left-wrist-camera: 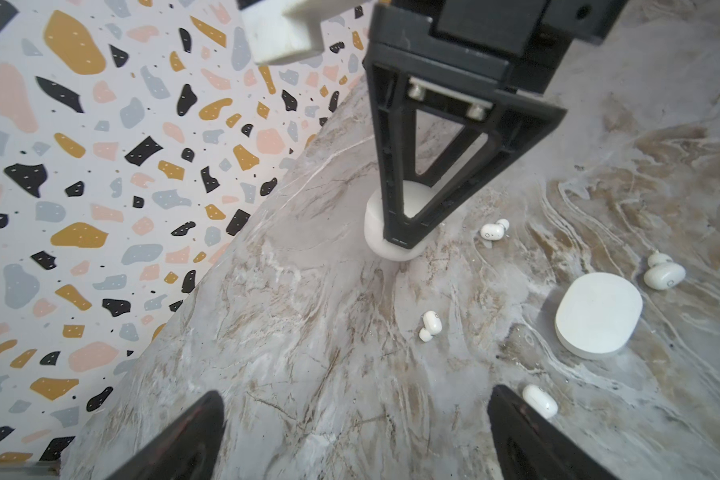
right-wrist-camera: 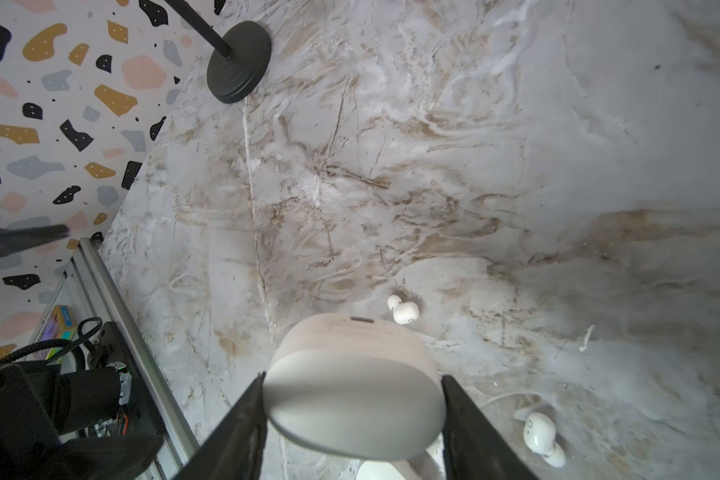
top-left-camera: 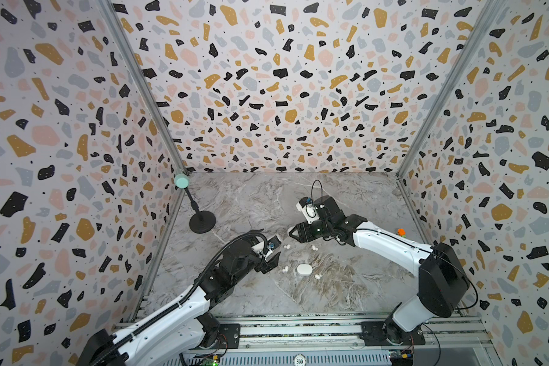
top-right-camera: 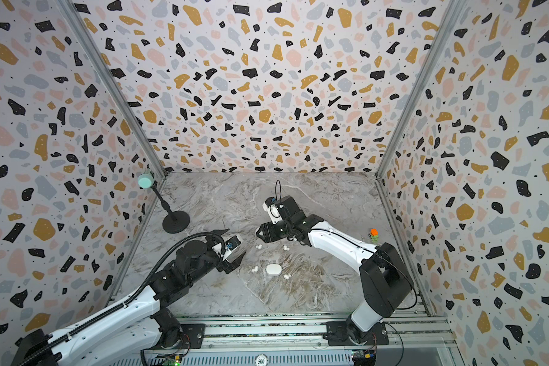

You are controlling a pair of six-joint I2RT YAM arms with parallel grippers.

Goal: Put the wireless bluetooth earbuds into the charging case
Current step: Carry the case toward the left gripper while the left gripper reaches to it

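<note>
Several small white earbuds lie loose on the marble table: (top-left-camera: 287, 246), (top-left-camera: 313, 248), (top-left-camera: 285, 269), (top-left-camera: 317, 276). A shut white oval charging case (top-left-camera: 304, 270) (left-wrist-camera: 598, 314) lies flat among them. My right gripper (top-left-camera: 290, 234) (right-wrist-camera: 353, 375) is shut on a second white case (right-wrist-camera: 354, 395) (left-wrist-camera: 387, 245), held on edge low over the table; its jaws press on both sides. My left gripper (top-left-camera: 277, 253) (left-wrist-camera: 356, 392) hovers open and empty just left of the earbuds. One earbud (left-wrist-camera: 540, 400) lies well below its finger.
A black round-based stand (top-left-camera: 202, 221) with a teal head (top-left-camera: 181, 181) stands at the back left corner. A small orange and green object (top-left-camera: 401, 232) sits by the right wall. Patterned walls enclose three sides; a metal rail (top-left-camera: 298, 329) runs along the front.
</note>
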